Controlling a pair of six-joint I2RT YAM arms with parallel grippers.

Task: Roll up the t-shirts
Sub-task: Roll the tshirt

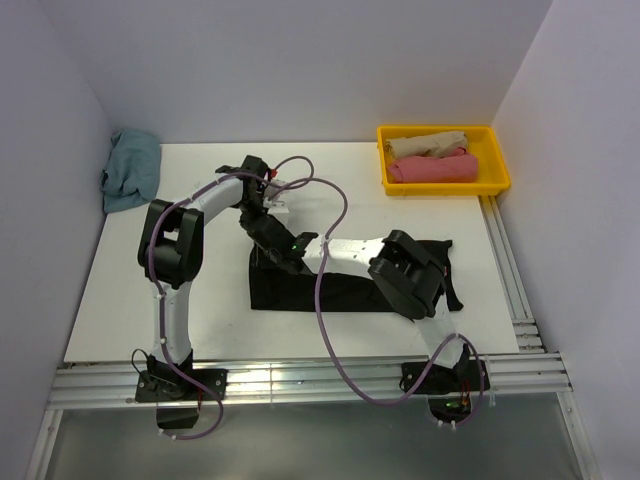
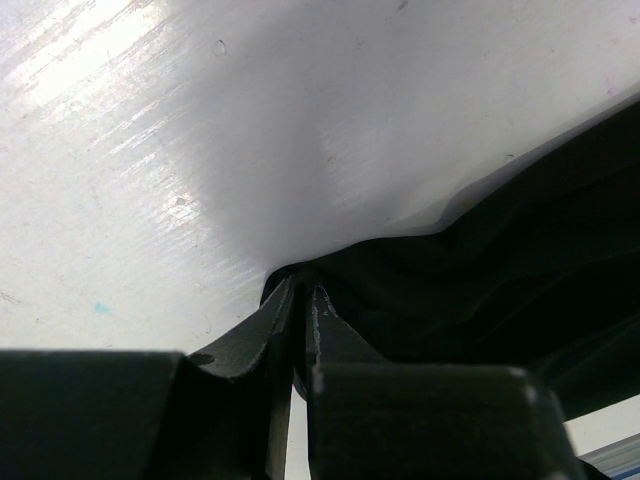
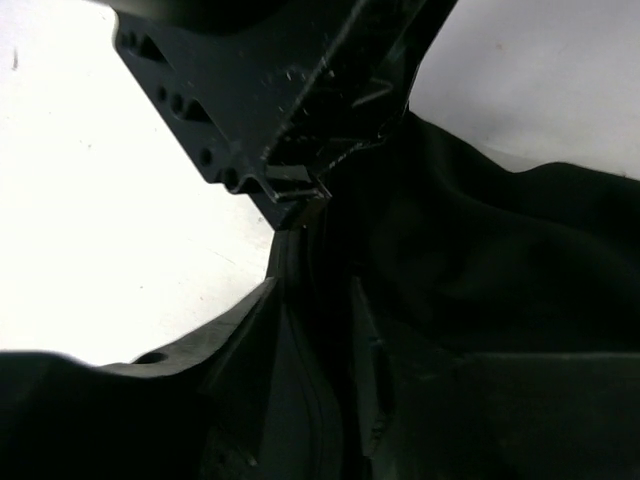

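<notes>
Starting the roll at the left end of the black t-shirt (image 1: 350, 285), which lies as a flat band right of centre on the worktop (image 1: 200, 200). Your left end effector (image 2: 302, 286) is pinched together on the cloth's far left corner. The right end effector (image 3: 315, 290) sits just beside it, astride the edge; black on black, can't tell if it grips. Clamp both on that same edge, lift low, turn it over tight, hands level so the roll doesn't cone.
</notes>
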